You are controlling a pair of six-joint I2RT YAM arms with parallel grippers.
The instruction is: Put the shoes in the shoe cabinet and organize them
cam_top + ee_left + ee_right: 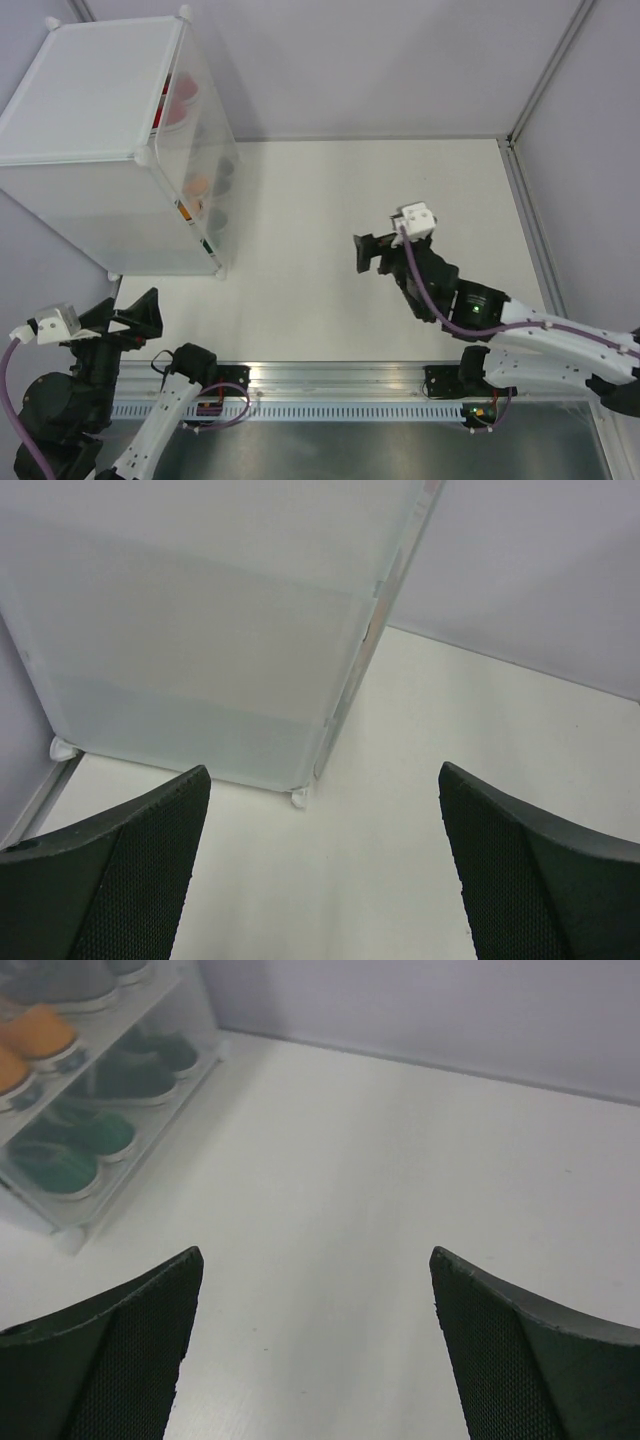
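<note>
The shoe cabinet (95, 120) stands at the table's far left, a translucent white box. Shoes show through its clear front: red (181, 92) high up, orange (196, 186) lower. The right wrist view shows an orange shoe (38, 1030), dark shoes (130, 1076) and green shoes (58, 1165) on the cabinet's shelves (118, 1012). My left gripper (140, 314) hangs open near the cabinet's front corner (296, 798), its jaws (325, 770) empty. My right gripper (368, 254) is open over mid-table, facing the cabinet, with bare tabletop between its fingers (315, 1252).
Grey walls enclose the table at the back and right (540, 110). A metal rail (340, 385) runs along the near edge by the arm bases. White tabletop (320, 200) lies between the cabinet and the right arm.
</note>
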